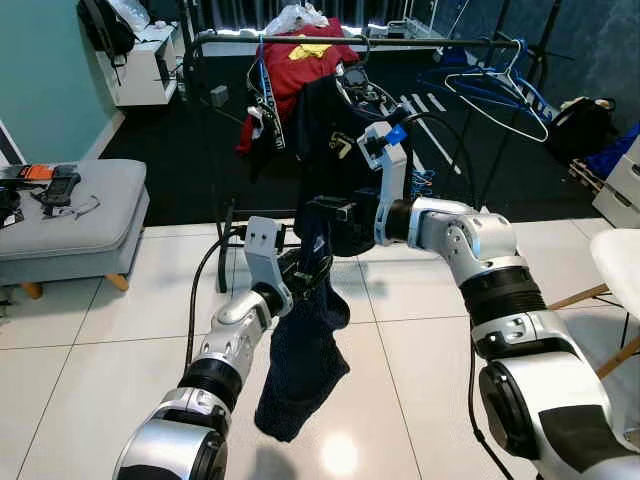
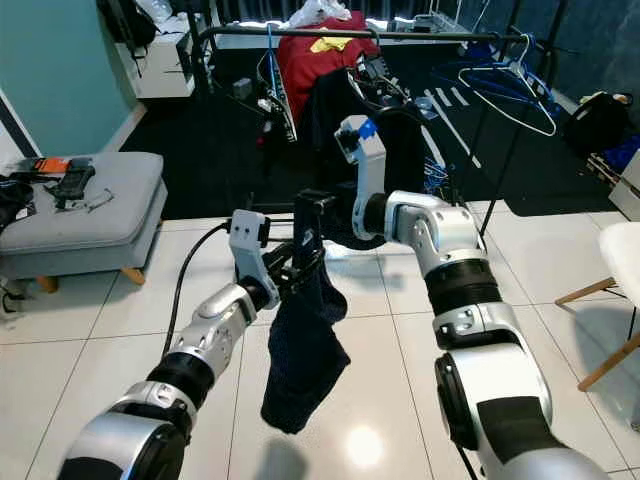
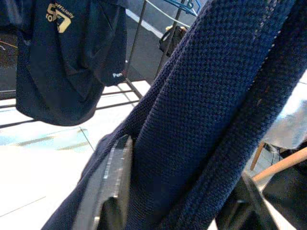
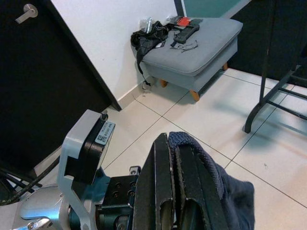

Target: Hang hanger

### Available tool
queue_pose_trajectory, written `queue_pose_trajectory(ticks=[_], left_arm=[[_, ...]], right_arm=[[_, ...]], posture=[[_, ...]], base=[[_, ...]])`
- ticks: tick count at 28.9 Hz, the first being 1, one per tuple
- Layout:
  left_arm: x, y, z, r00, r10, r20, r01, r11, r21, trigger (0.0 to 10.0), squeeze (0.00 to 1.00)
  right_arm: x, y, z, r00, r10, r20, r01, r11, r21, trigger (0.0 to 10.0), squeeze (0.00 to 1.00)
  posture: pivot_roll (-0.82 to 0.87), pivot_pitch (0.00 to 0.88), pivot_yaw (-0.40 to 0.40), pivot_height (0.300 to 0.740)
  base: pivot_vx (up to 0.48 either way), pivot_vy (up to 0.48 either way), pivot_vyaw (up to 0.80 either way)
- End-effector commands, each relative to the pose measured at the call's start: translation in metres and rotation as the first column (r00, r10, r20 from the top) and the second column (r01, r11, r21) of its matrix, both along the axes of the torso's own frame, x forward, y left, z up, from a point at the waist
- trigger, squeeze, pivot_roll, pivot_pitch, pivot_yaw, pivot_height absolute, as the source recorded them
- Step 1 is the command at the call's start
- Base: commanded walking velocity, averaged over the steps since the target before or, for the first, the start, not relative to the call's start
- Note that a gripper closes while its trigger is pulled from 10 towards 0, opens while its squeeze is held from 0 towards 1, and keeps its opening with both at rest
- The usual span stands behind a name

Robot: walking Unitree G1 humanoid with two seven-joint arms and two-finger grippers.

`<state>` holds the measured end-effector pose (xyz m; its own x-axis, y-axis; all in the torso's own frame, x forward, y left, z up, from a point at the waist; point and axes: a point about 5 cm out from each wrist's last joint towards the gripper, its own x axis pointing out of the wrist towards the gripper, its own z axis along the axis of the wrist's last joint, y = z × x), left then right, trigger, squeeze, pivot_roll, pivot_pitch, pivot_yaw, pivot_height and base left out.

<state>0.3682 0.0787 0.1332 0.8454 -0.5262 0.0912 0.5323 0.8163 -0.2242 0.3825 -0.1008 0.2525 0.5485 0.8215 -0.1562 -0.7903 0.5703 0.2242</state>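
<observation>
Above white tile floor [image 1: 400, 380], before clothes rack [image 1: 300, 40]: dark blue knit garment [image 1: 305, 370] hangs long axis vertical, bottom end toward floor. Left gripper [image 1: 297, 268] is open around its upper part; right gripper [image 1: 322, 212] pinches top edge.

Clothes rack scene, placed from the black metal clothes rack [image 1: 215, 160].

A dark knitted navy garment [image 1: 305, 350] hangs in front of the rack. A grey cushioned footstool [image 1: 70, 215] sits to the rack's left. Blue wire hangers [image 1: 495, 90] hang on its right end.
</observation>
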Motion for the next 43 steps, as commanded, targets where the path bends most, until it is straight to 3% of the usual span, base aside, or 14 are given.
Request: queue_pose_trajectory(ticks=[1, 5, 6, 7, 21, 22, 23, 35, 38, 39, 40, 41, 42, 43], left_arm=[[0.0, 0.008, -0.004, 1.0, 0.004, -0.01, -0.004, 1.0, 0.022, 0.0, 0.0], [-0.001, 0.01, -0.004, 1.0, 0.001, -0.005, -0.001, 0.999, 0.034, 0.0, 0.0], [-0.001, 0.013, -0.005, 1.0, -0.004, -0.001, 0.004, 0.999, 0.04, 9.8, 0.0], [-0.003, 0.016, -0.006, 1.0, -0.015, 0.006, 0.015, 0.999, 0.049, 10.0, 0.0], [-0.01, 0.021, -0.015, 0.998, -0.058, -0.01, 0.059, 0.997, 0.057, 10.0, 0.0], [-0.01, 0.02, -0.015, 0.998, -0.06, -0.013, 0.061, 0.997, 0.046, 3.2, 0.0], [-0.009, 0.019, -0.014, 0.998, -0.064, -0.014, 0.065, 0.997, 0.037, 0.0, 0.0], [-0.008, 0.022, -0.012, 0.998, -0.062, -0.01, 0.062, 0.997, 0.047, 0.0, 0.0], [-0.008, 0.03, -0.012, 0.999, -0.031, -0.019, 0.033, 0.992, 0.122, 0.0, 0.0], [-0.01, 0.04, -0.007, 1.0, -0.022, -0.021, 0.026, 0.984, 0.177, 0.0, 0.0], [-0.011, 0.043, -0.005, 0.999, -0.026, -0.026, 0.031, 0.98, 0.198, 0.0, 0.0], [-0.011, 0.043, -0.005, 0.999, -0.026, -0.026, 0.031, 0.98, 0.198, 0.0, 0.0], [-0.013, 0.046, -0.003, 0.999, -0.033, -0.034, 0.039, 0.976, 0.213, 0.0, 0.0], [-0.013, 0.046, -0.003, 0.999, -0.033, -0.034, 0.039, 0.976, 0.213, 0.0, 0.0]], right_arm=[[-0.002, 0.001, 0.001, 1.0, 0.013, 0.01, -0.013, 1.0, 0.0, 0.0, 0.0], [-0.002, 0.001, 0.001, 1.0, 0.012, 0.01, -0.012, 1.0, -0.001, 0.0, 0.0], [-0.002, 0.0, 0.001, 1.0, 0.012, 0.01, -0.012, 1.0, -0.003, 0.0, 0.0], [-0.002, -0.001, 0.001, 1.0, 0.013, 0.008, -0.013, 1.0, -0.005, 0.0, 0.0], [-0.002, -0.006, 0.0, 1.0, 0.016, 0.0, -0.016, 1.0, -0.017, 0.0, 0.0], [-0.002, -0.006, 0.0, 1.0, 0.017, 0.0, -0.017, 1.0, -0.018, 0.0, 0.0], [-0.002, -0.006, 0.0, 1.0, 0.017, 0.0, -0.017, 1.0, -0.019, 0.0, 0.0], [-0.003, -0.009, -0.001, 1.0, 0.014, 0.0, -0.014, 1.0, -0.021, 0.0, 0.0], [-0.004, -0.016, -0.006, 1.0, -0.007, -0.006, 0.007, 1.0, -0.015, 0.0, 0.0], [-0.007, -0.026, -0.017, 0.999, -0.025, -0.031, 0.025, 1.0, 0.002, 1.2, 0.0], [-0.01, -0.029, -0.024, 0.999, -0.027, -0.042, 0.027, 1.0, 0.001, 2.7, 0.2], [-0.01, -0.029, -0.024, 0.999, -0.027, -0.042, 0.027, 1.0, 0.001, 2.7, 0.2], [-0.012, -0.031, -0.029, 0.998, -0.03, -0.05, 0.029, 1.0, -0.005, 4.3, 1.0], [-0.012, -0.031, -0.029, 0.998, -0.03, -0.05, 0.029, 1.0, -0.005, 4.3, 1.0]], posture=[[-0.13, 0.096, -0.036, 0.74], [-0.13, 0.096, -0.036, 0.74], [-0.13, 0.097, -0.035, 0.74], [-0.13, 0.096, -0.035, 0.74], [-0.12, 0.094, -0.038, 0.74], [-0.13, 0.09, -0.038, 0.74], [-0.13, 0.088, -0.038, 0.74], [-0.12, 0.078, -0.037, 0.74], [-0.11, 0.07, -0.037, 0.74], [-0.09, 0.065, -0.034, 0.74], [-0.07, 0.062, -0.025, 0.74], [-0.07, 0.062, -0.025, 0.74], [-0.07, 0.056, -0.022, 0.74], [-0.07, 0.056, -0.022, 0.74]], base=[[0.0, 0.0, 0.0], [0.0, 0.0, 0.0], [0.0, 0.0, 0.0], [0.0, 0.0, 0.0], [0.0, 0.0, 0.0], [0.0, 0.0, 0.0], [0.0, 0.0, 0.0], [0.0, 0.0, 0.0], [0.0, 0.0, 0.0], [0.0, 0.0, 0.0], [0.0, 0.0, 0.0], [0.0, 0.0, 0.0], [0.0, 0.0, 0.0], [0.0, 0.0, 0.0]])
